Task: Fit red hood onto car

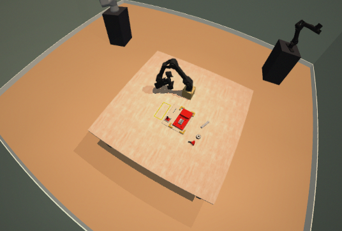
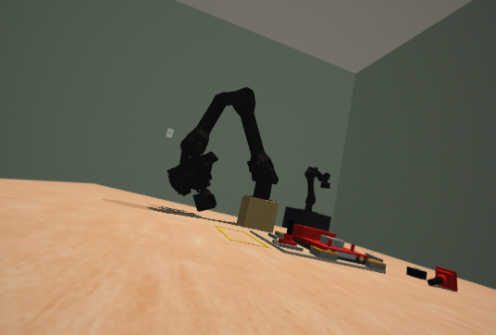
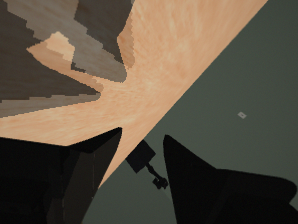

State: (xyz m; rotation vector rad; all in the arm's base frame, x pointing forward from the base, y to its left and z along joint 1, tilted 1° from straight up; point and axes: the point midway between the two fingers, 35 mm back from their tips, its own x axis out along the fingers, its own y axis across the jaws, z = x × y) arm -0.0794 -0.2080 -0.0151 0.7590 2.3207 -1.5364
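Observation:
The red car chassis sits in the jig, with the grey engine block on its deck. A raised red part stands on the deck beside the engine; I cannot tell whether it is the hood or part of the car. No other part can be made out surely as the hood. The engine is open to view. The pegs are too small to make out clearly. My gripper is open and empty, above the table beyond the jig, well away from the chassis.
An empty yellow outline lies beside the jig. A small red part is near it. A grey bar, a wheel and a red part with a black stub lie on the other side.

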